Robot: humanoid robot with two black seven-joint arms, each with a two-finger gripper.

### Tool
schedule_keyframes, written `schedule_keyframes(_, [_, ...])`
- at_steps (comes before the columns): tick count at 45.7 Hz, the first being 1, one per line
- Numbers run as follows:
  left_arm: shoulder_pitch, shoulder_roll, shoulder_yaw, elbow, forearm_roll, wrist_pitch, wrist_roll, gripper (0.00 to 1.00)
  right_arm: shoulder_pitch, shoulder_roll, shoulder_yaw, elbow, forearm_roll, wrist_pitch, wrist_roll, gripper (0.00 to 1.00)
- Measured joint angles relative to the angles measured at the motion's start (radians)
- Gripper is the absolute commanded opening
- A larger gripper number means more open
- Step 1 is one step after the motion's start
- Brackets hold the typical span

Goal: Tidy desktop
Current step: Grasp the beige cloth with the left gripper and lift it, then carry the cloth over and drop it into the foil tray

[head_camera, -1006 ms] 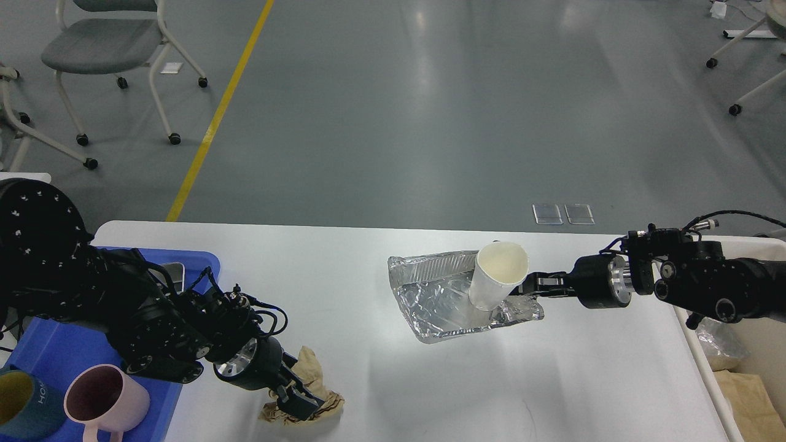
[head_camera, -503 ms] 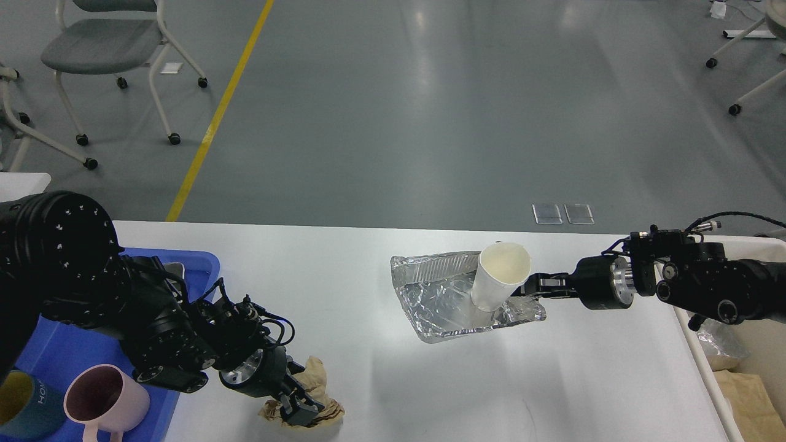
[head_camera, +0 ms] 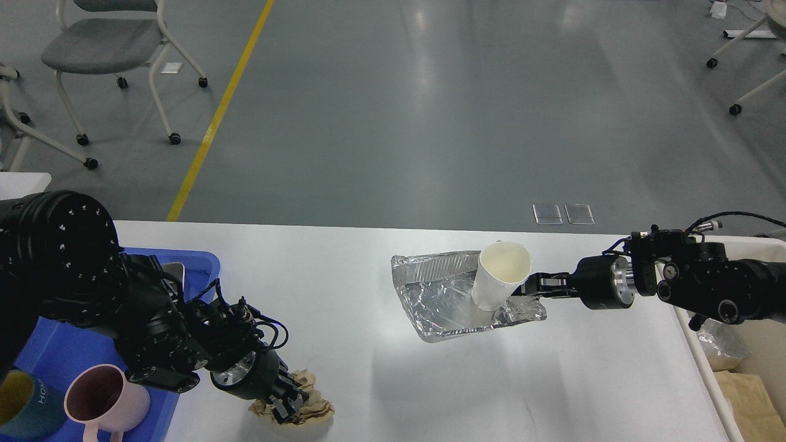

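The white desktop (head_camera: 344,270) fills the lower part of the head view. At its front left lies a crumpled brown paper (head_camera: 307,410); my left gripper (head_camera: 287,404) points down onto it and is shut on it. At centre right is a crinkled foil tray (head_camera: 439,307) with a white paper cup (head_camera: 498,276) leaning inside it. My right gripper (head_camera: 529,290) reaches in from the right, just behind the cup, and is shut on the foil tray's right rim.
A blue tray (head_camera: 196,264) sits at the left edge holding a pink mug (head_camera: 104,399) and a dark mug (head_camera: 18,399). A cream-coloured bin (head_camera: 700,350) with bags stands beyond the right edge. Chairs stand on the grey floor behind.
My left gripper has dipped a little and shifted slightly left and the brown paper came with it, more bunched. The foil tray, cup and right gripper have barely moved.
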Motion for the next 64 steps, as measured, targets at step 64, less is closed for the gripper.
schedule_keyframes(64, [-0.722,0.395,-0.193,-0.145,0.011,-0.215,-0.213,0.03,0.018,0.001,0.0,0.002,0.002,0.003,-0.002,0.0])
